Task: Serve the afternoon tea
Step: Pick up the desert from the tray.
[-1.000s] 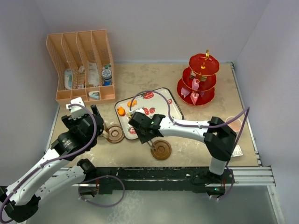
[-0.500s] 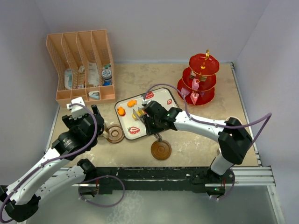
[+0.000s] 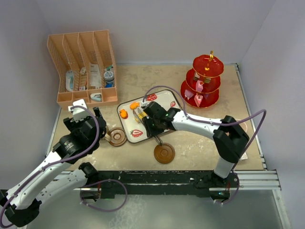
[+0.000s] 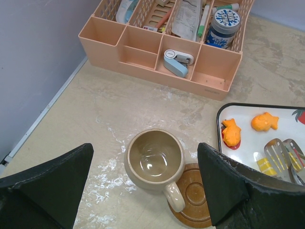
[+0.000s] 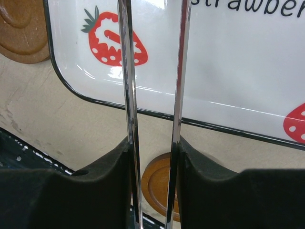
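1. Tray (image 5: 248, 62): the white surface was glossy and reflective, with a black rim.
2. Tongs (image 5: 127, 95) over tray: polished, mirror-bright metal.
3. Tan mug (image 4: 155, 160) left of tray: glazed, shiny inside.
4. Saucer (image 4: 190, 193) left of tray: matt brown, ringed, wood-like.
5. Rack (image 4: 143, 45) behind tray: matt peach plastic.
6. Table (image 4: 95, 105): matt, mottled, stone-like.

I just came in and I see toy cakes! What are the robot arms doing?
The right gripper is shut on metal tongs and holds them over the strawberry tray. Their tips are beside a small yellow sweet, near two orange fish cakes. I cannot tell if they pinch it. The left gripper hangs open above the tan mug, which stands beside a brown saucer. A second saucer lies in front of the tray. The red three-tier stand is at the back right.
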